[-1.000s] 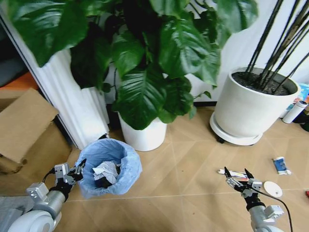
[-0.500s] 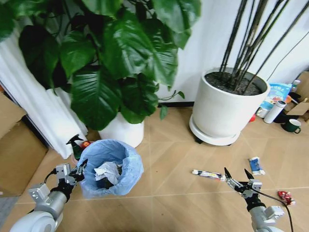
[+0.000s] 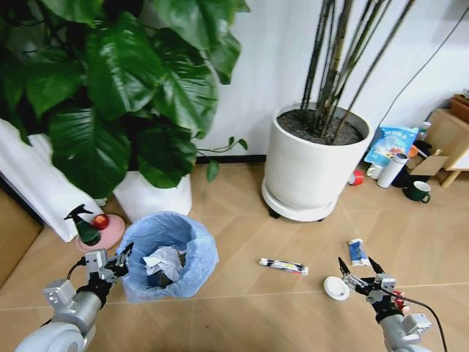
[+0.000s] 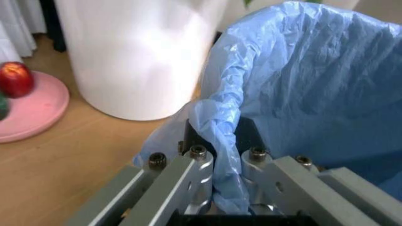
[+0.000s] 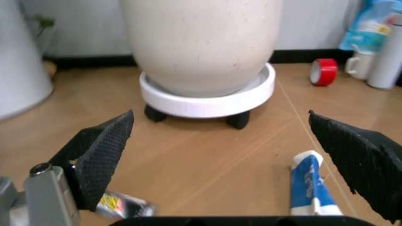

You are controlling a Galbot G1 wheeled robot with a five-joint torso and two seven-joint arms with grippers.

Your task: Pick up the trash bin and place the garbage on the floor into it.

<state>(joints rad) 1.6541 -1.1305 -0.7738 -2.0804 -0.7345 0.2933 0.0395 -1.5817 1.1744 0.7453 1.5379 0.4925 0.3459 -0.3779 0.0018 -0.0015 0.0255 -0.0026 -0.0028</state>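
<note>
The trash bin [image 3: 168,257] stands on the floor [image 3: 242,308] in front of the leafy plant's white pot [image 3: 152,196]. It is lined with a crinkled light-blue bag [image 4: 301,80] folded over its rim, and a crumpled white paper wad [image 3: 163,259] lies inside. The left claw [image 3: 115,263] is closed on the rim of the trash bin, at the side nearest the robot's left arm. In the left wrist view its fingers [image 4: 195,174] pinch a fold of the blue bag between them.

On the floor to the right of the bin lies a flat tube [image 3: 283,265]. Near it, farther right, sit a white disc [image 3: 336,288] and a blue-white packet [image 3: 357,251]. A bit of red wrapper [image 3: 398,298] peeks out just beside the right claw [image 3: 358,272].

The right claw hangs low over the floor between the white disc and the packet. Its two black fingers [image 5: 100,150] are spread wide apart and hold nothing.

Behind the litter stands a big white plant pot [image 3: 314,165] on a wheeled tray [image 5: 207,101]. A red tape roll [image 5: 325,72] lies near it.
</note>
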